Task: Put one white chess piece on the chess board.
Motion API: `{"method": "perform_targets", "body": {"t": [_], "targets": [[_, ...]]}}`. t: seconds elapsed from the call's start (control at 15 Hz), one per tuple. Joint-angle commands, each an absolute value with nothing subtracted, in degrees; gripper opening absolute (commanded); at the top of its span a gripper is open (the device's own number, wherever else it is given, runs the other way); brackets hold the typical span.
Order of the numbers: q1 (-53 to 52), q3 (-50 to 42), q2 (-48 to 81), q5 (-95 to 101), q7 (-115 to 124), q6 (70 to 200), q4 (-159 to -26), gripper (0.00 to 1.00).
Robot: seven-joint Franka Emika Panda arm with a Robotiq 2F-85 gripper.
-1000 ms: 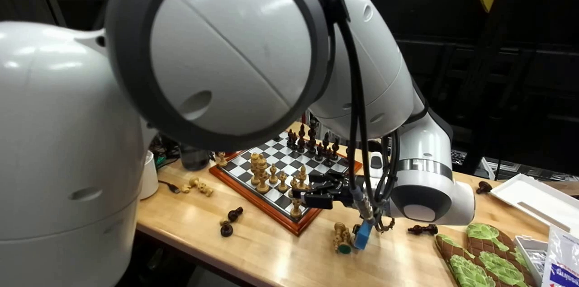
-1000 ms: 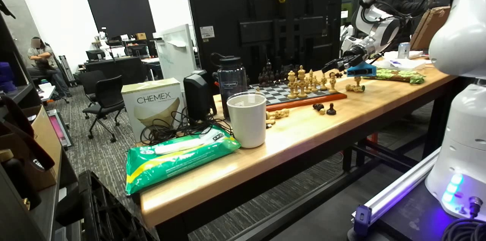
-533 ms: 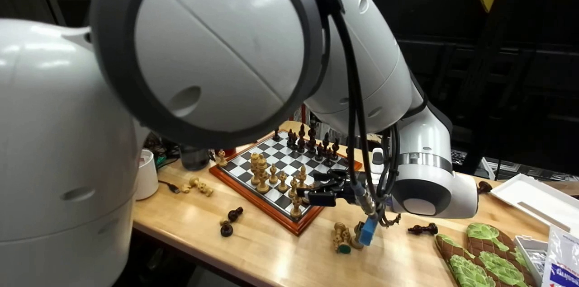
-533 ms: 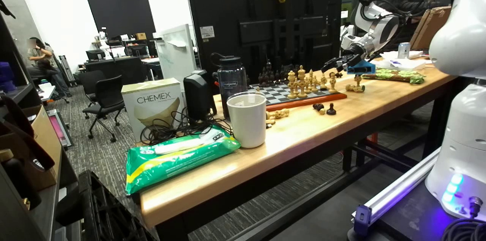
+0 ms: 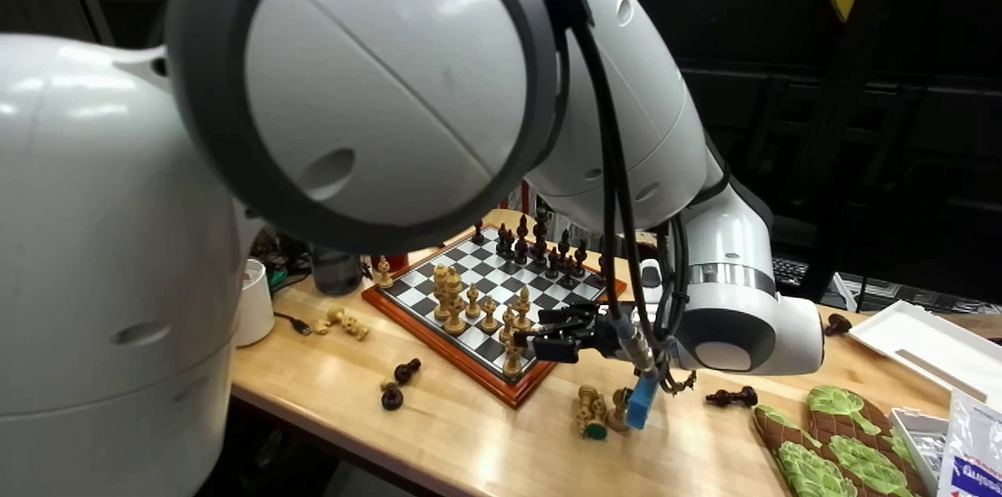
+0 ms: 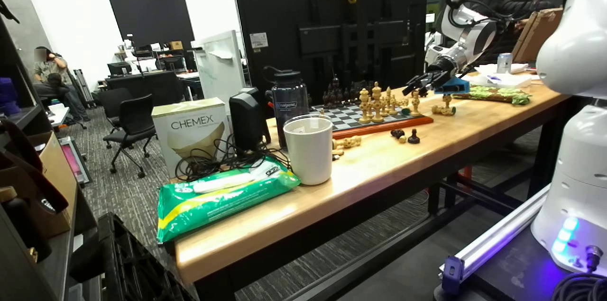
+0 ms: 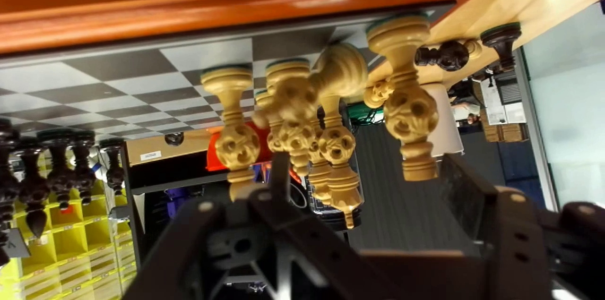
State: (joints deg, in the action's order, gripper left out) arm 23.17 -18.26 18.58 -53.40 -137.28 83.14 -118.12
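The chess board (image 5: 470, 368) bears several cream-coloured white chess pieces at its near corner. Most stand upright, such as the white chess piece (image 7: 410, 115) at the corner. A blurred white chess piece (image 7: 347, 71) is tipped over among them, its green base (image 6: 405, 111) showing in an exterior view. Over this corner my gripper (image 7: 373, 182) stands open in the wrist view, with nothing gripped; the heads of standing pieces show beyond and between its fingers. In an exterior view the gripper (image 5: 538, 329) is beside the pieces at the height of their heads. More white pieces (image 5: 591, 407) lie on the table.
Dark pieces (image 5: 567, 254) stand on the board's far side. Loose dark pieces (image 5: 391, 397) lie by its frame, and another dark piece (image 5: 732, 397) near the leafy mitts (image 5: 838, 434). A white cup (image 6: 308, 154) and a bottle (image 6: 289, 102) stand at the board's other end.
My gripper has narrowed somewhat and shifted slightly. A white piece that stood upright near it half a second ago is now tipped over. A person has come into view behind the arm.
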Motion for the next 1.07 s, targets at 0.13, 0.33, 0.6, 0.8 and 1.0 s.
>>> {"method": "perform_targets", "body": {"t": [0.13,0.33,0.6,0.8,1.0], "targets": [[22.84,-18.11,17.45,-51.69,-137.16,84.46,-118.98,0.33],[22.84,-18.11,17.45,-51.48,-137.12,84.51,-118.99,0.11],[22.84,-18.12,17.43,-51.25,-137.07,84.56,-118.98,0.04],[22.85,-18.12,17.42,-51.17,-137.15,84.55,-118.98,0.04],[22.83,-18.14,17.39,-51.05,-137.13,84.67,-118.97,0.41]]}}
